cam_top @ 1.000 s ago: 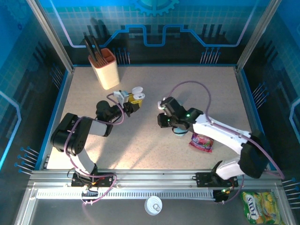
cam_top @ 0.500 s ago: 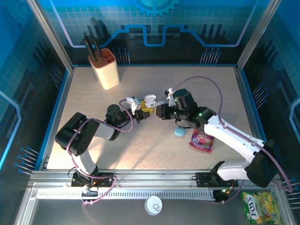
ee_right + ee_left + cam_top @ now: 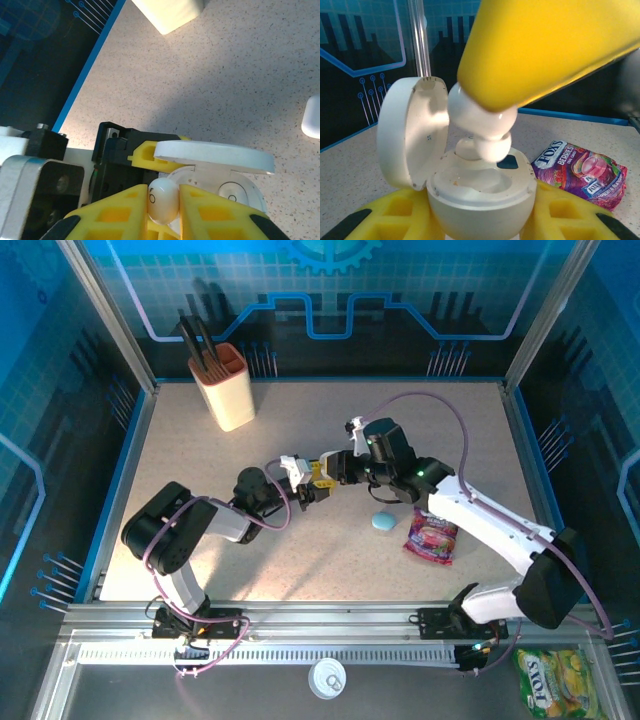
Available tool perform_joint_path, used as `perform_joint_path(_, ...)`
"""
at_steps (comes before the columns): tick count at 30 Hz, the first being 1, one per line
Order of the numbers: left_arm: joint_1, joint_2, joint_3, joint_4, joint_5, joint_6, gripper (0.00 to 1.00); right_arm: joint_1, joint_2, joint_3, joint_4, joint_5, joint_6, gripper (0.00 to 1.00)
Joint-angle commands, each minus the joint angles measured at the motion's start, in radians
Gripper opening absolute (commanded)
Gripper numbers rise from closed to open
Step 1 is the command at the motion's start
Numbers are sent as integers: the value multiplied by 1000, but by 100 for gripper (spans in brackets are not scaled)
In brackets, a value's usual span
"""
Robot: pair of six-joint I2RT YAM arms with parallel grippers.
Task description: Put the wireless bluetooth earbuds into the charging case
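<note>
In the left wrist view, my left gripper is shut on a white charging case, gripping its base between yellow fingers. Its lid stands open to the left. A white earbud hangs over the case's wells, under a yellow finger of the right gripper. My right gripper is shut on that earbud, just above the open case. From above, the two grippers meet mid-table, the left gripper beside the right gripper.
A cream holder with black pens stands at the back left. A light-blue pebble-shaped case and a purple candy packet lie on the table right of the grippers. Blue walls ring the table.
The right gripper left the light-blue pebble and swung left to the case. The left gripper carried the open case rightward and nearer. Both kept their grips shut.
</note>
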Motion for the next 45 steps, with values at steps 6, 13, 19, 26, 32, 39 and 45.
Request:
perform_joint_path(6, -14, -33, 14, 28, -32, 19, 35, -17, 31, 18, 14, -18, -1, 20)
perform_joint_path(13, -13, -14, 29, 27, -60, 15, 35, -21, 47, 12, 12, -38, 18, 20)
perform_joint_path(19, -17, -12, 44, 28, -54, 16, 35, -32, 72, 8, 5, -38, 43, 22)
perform_joint_path(26, -16, -23, 34, 28, -45, 11, 35, -55, 68, 10, -6, -32, 33, 37)
perform_joint_path(32, -18, -17, 17, 28, -56, 21, 35, -66, 5, 24, -24, -39, -23, 48)
perform_joint_path(39, -17, -19, -11, 29, -39, 82, 36, -63, -44, 78, -97, -18, -118, 47)
perform_joint_path(45, -18, -33, -34, 28, -11, 126, 36, -64, 14, 190, -194, 45, -205, 35)
